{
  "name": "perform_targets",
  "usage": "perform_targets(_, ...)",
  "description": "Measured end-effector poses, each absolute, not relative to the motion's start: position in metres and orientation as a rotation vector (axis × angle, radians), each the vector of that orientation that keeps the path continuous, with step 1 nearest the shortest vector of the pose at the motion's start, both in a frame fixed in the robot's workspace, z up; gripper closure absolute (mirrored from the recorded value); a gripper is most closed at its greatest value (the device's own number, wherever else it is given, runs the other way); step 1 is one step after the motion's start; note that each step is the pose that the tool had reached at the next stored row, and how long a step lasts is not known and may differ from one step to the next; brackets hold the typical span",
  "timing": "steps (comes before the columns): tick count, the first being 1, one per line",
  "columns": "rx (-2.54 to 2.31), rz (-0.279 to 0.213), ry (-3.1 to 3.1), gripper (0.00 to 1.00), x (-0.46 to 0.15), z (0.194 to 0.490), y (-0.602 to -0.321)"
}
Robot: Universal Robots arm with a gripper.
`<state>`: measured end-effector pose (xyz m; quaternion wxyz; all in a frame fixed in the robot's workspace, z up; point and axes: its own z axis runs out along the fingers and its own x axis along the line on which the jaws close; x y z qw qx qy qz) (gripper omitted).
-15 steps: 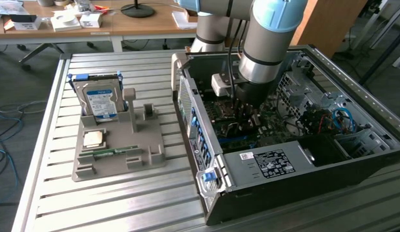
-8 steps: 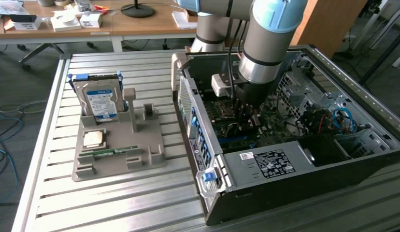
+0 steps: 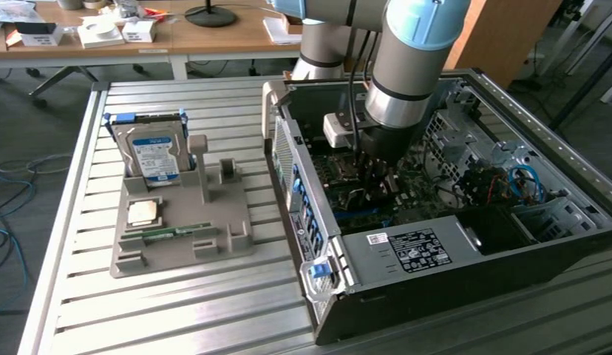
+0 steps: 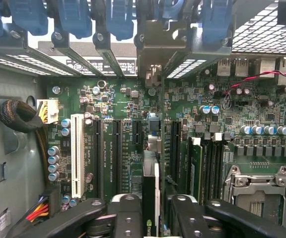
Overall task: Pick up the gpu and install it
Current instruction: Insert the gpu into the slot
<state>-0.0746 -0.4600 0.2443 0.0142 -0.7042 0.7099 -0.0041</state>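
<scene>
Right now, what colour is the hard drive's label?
Blue and white; the label shows best in the exterior view.

The claw (image 4: 152,210) holds the gpu (image 4: 150,191) tight between its two black fingers (image 4: 125,213). The gpu stands on its thin edge, over the black slots in the middle of the green board (image 4: 118,106). A long white slot (image 4: 77,153) sits nearby on the board, close to a thick black cable (image 4: 19,116). Blue clips (image 4: 73,17) line the case wall past the board.

Silver-grey arm (image 3: 403,70) with pale blue joint caps (image 3: 426,18), black fingers (image 4: 126,218).
</scene>
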Motion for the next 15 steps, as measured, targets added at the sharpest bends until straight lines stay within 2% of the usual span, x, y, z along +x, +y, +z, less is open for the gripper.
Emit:
perform_targets(1, -2.192, -0.013, 2.210, 0.72, -0.075, 0.244, -0.460)
perform_targets(2, -2.192, -0.013, 2.210, 0.66, -0.075, 0.244, -0.460)
perform_targets(15, -2.193, -0.014, 2.210, 0.66, -0.074, 0.257, -0.460)
